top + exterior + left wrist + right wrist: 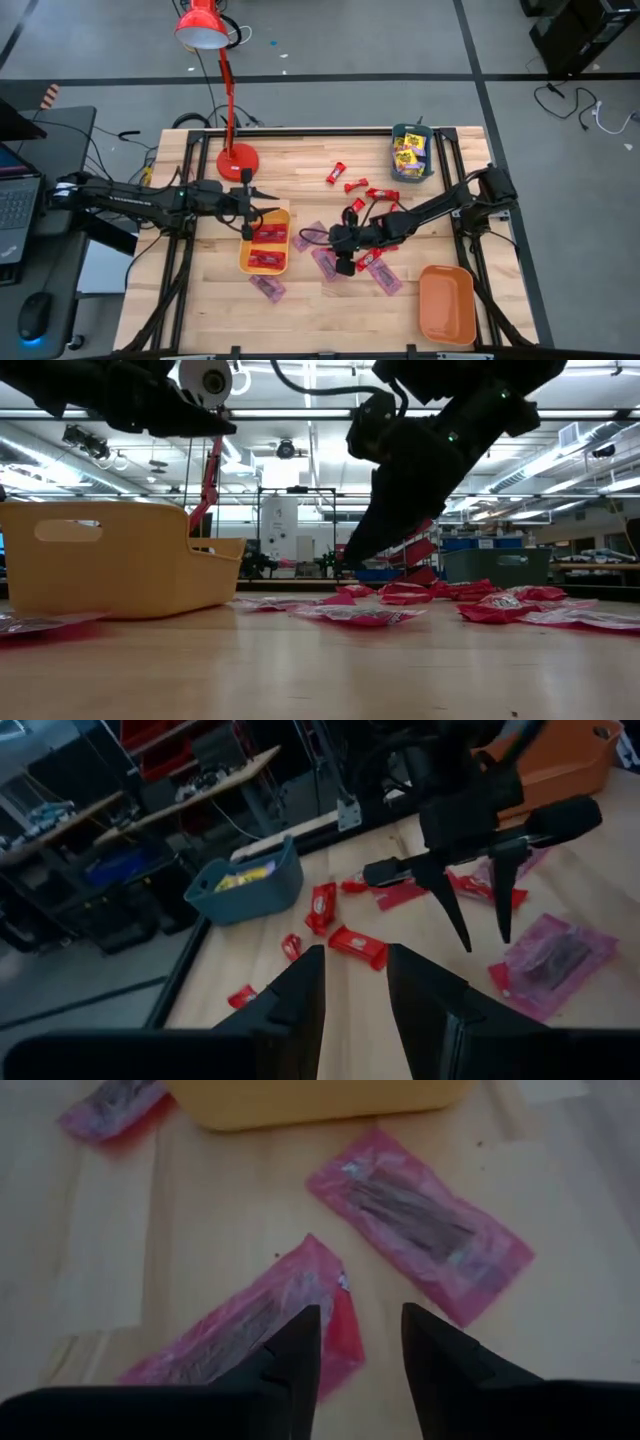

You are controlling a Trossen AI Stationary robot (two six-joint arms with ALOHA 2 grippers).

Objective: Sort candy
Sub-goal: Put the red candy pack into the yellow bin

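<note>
Pink packets (425, 1235) lie right under my right gripper (360, 1345), whose fingers stand narrowly apart over the wood with nothing between them; one packet (250, 1330) reaches just in front of the tips. My left gripper (247, 222) hangs over the yellow tray (283, 262) near the middle of the table (200, 310), fingers slightly parted and empty. That tray holds red-wrapped candy (268, 247). A teal tray (411, 153) at the table's far edge, toward the right corner, holds yellow packets (408, 152). An orange tray (446, 304) at the near right corner shows no candy inside. Loose red sweets (346, 180) lie between the teal tray and the table's middle, with more pink packets (267, 288) beside the yellow tray.
</note>
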